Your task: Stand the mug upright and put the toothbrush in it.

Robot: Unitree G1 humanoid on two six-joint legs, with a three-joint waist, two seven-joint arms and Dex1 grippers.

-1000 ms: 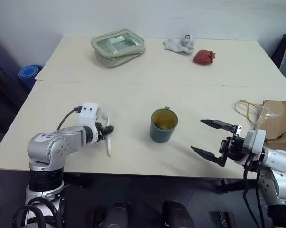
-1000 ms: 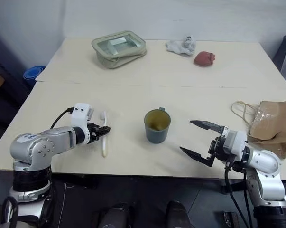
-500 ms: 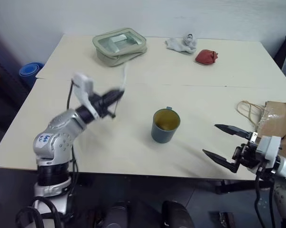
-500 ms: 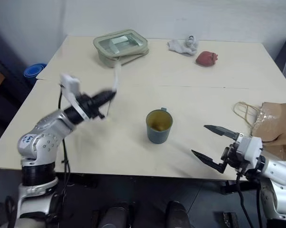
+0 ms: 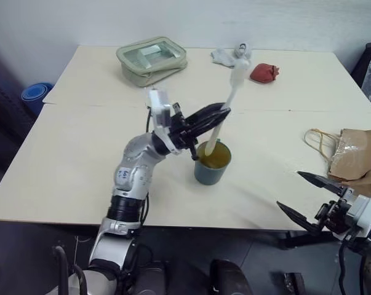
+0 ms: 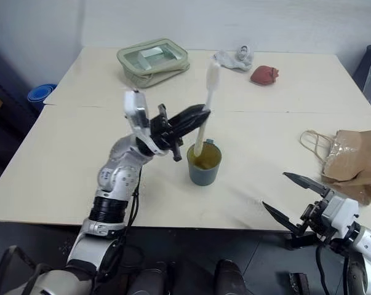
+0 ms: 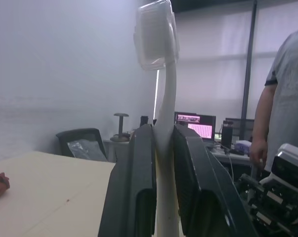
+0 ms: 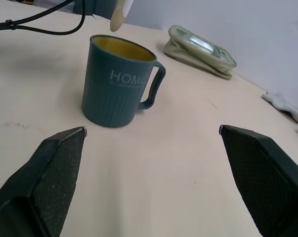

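Observation:
The slate-blue mug (image 5: pixel 211 166) stands upright near the table's middle front, its handle toward the far side. My left gripper (image 5: pixel 221 114) is shut on the white toothbrush (image 5: pixel 229 98), gripping it about halfway along. The brush stands nearly upright, leaning a little, with its bristled head up. Its handle end hangs just over the mug's mouth (image 8: pixel 120 45). The left wrist view shows the toothbrush (image 7: pixel 164 98) clamped between both fingers (image 7: pixel 139 187). My right gripper (image 5: pixel 290 190) is open at the table's front right edge, well apart from the mug (image 8: pixel 120 81).
A clear toiletry pouch (image 5: pixel 152 59), a crumpled pale cloth (image 5: pixel 231 56) and a red lump (image 5: pixel 264 72) lie along the far side. A brown paper bag (image 5: pixel 357 161) sits at the right edge. A blue container (image 5: pixel 34 93) stands beyond the left edge. A person (image 7: pixel 287 98) stands nearby.
My left gripper shut on the toothbrush, lifted it off the table, carried it right to over the mug and turned it upright. My right gripper drew back to the right, still open.

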